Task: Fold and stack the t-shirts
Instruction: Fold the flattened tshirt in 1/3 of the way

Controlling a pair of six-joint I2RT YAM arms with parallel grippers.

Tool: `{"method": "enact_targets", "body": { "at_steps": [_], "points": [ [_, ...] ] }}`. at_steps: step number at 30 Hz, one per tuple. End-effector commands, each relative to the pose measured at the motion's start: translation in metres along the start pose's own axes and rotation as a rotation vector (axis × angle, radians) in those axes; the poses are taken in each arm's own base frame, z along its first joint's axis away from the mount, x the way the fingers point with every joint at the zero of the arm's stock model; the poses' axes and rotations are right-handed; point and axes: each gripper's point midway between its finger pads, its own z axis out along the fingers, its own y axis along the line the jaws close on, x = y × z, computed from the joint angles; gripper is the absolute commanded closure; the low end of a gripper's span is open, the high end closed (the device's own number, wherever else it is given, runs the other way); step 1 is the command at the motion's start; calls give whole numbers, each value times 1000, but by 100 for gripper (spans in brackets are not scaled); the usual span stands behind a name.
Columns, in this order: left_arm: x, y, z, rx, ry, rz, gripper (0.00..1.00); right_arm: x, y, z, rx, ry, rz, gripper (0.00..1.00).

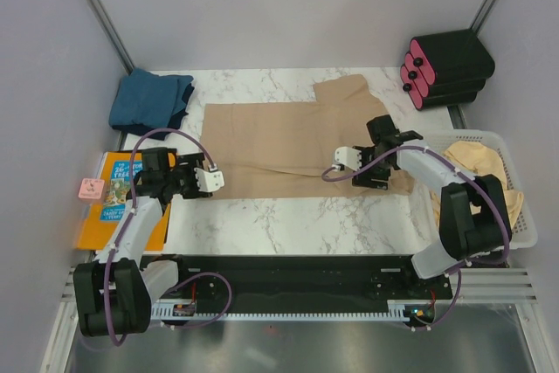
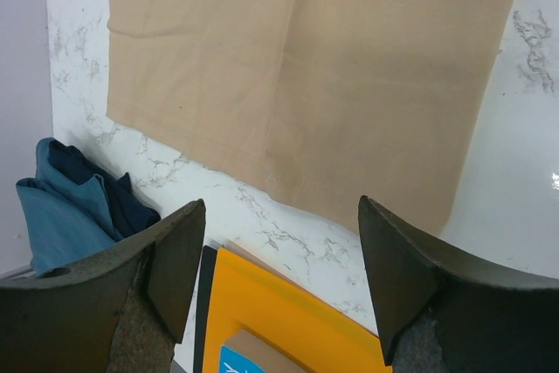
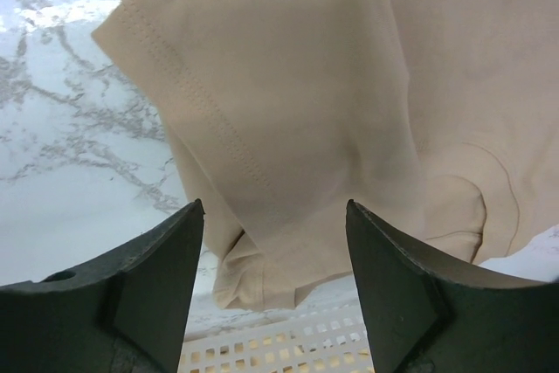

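The right gripper (image 3: 275, 207) is hovering, jaws apart and empty, over the near sleeve (image 3: 262, 128) of the tan shirt (image 1: 279, 150), so it is the nearer arm. The left gripper (image 2: 281, 203), also spread and holding nothing, is hanging just off the shirt's left edge. The shirt is lying flat mid-table, long axis running left to right, creased and bunched at the near right, with a folded blue shirt (image 1: 150, 102) sitting at the far left corner.

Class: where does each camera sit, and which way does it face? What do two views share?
Top external: overhead, behind; looks down on table; left arm, right arm show.
Left wrist: faces tan t-shirt, blue t-shirt, book; own fingers show.
Right wrist: faces that t-shirt's sleeve, basket; own fingers show.
Shared: tan t-shirt, in all three.
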Motion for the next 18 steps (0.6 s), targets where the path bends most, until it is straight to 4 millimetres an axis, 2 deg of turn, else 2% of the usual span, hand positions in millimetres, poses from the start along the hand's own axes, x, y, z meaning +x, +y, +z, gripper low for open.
{"method": "enact_targets", "body": {
  "at_steps": [1,8,11,14,17,18],
  "points": [
    [-6,9,0,-38,-17,-6,22,1,-12,11,46,1,1,28],
    [-5,13,1,-48,-7,-7,22,3,-13,13,56,7,-11,30],
    [-4,12,2,-49,-4,-8,22,5,-10,13,50,13,-17,35],
    [-3,11,3,-45,-5,-10,22,5,-11,14,51,17,-19,45],
    [-4,13,4,-48,-7,-8,22,5,-13,14,54,16,-18,58],
    [-4,11,5,-45,-6,-10,22,5,-13,14,56,17,-16,67]
  ]
}}
